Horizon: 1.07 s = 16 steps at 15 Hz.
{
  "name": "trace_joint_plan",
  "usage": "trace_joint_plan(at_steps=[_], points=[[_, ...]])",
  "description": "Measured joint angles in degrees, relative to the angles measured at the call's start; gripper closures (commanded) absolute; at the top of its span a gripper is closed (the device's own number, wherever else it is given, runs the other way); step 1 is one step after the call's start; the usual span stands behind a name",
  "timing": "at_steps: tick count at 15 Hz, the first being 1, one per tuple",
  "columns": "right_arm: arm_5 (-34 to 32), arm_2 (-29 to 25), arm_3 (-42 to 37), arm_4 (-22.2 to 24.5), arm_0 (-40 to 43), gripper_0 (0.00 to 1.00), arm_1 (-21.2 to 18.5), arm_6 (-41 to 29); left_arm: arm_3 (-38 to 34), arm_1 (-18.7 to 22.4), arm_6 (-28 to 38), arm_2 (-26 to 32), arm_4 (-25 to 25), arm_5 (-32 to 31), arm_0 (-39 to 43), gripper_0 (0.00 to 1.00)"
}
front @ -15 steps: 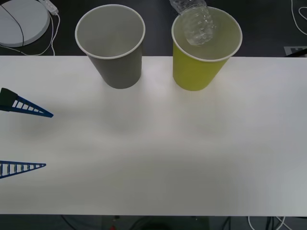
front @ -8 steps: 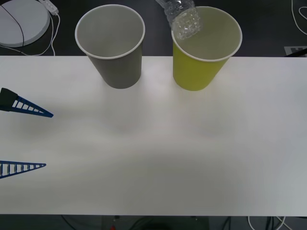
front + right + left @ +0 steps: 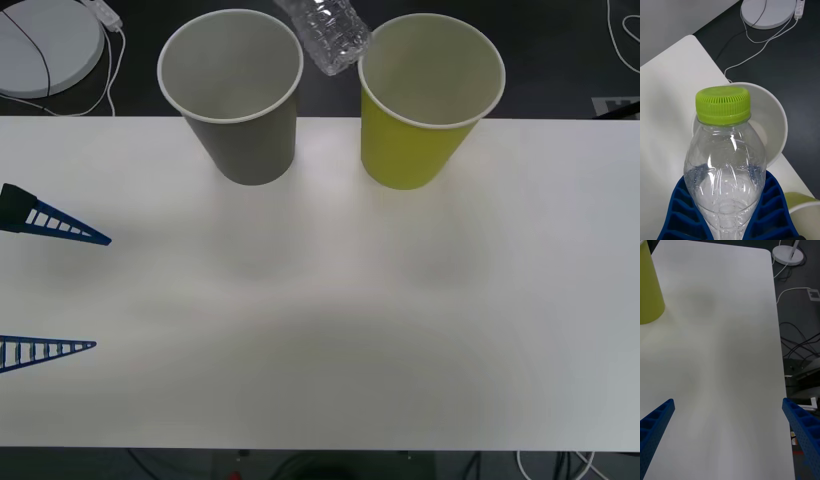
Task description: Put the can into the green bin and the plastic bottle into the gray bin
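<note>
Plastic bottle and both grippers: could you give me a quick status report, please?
Right gripper shut on plastic bottle, held between gray bin and green bin. Left gripper open, well above table's left side. Nothing blocks the gray bin.

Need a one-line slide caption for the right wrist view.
Right gripper holds the plastic bottle, lime-green cap forward, in its blue fingers above the gray bin.

plastic bottle [image 3: 725,165] clamped between blue jaws, gray bin [image 3: 769,116] beyond
</note>
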Motion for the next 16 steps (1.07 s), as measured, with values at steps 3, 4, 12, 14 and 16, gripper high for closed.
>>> trace_joint_plan(at_steps=[3, 4, 12, 14, 16], points=[[1.12, 2.72, 4.98, 0.97, -2.56, 1.00, 4.14, 0.00, 0.00, 0.00, 0.00, 0.00, 0.00, 0.00, 0.00, 0.00], [1.50, 3.14, 6.61, 1.27, -3.07, 1.00, 5.51, 0.00, 0.00, 0.00, 0.00, 0.00, 0.00, 0.00, 0.00, 0.00], [6.76, 7.80, 17.14, 2.92, -7.22, 1.00, 14.33, 0.00, 0.00, 0.00, 0.01, 0.00, 0.00, 0.00, 0.00, 0.00], [8.62, 8.58, 20.63, 2.76, -8.02, 1.00, 17.07, 0.00, 0.00, 0.00, 0.01, 0.00, 0.00, 0.00, 0.00, 0.00], [9.66, 9.27, 22.75, 3.17, -8.72, 1.00, 18.75, 0.04, 0.00, 0.00, 0.01, 0.00, 0.00, 0.00, 0.00, 0.00]])
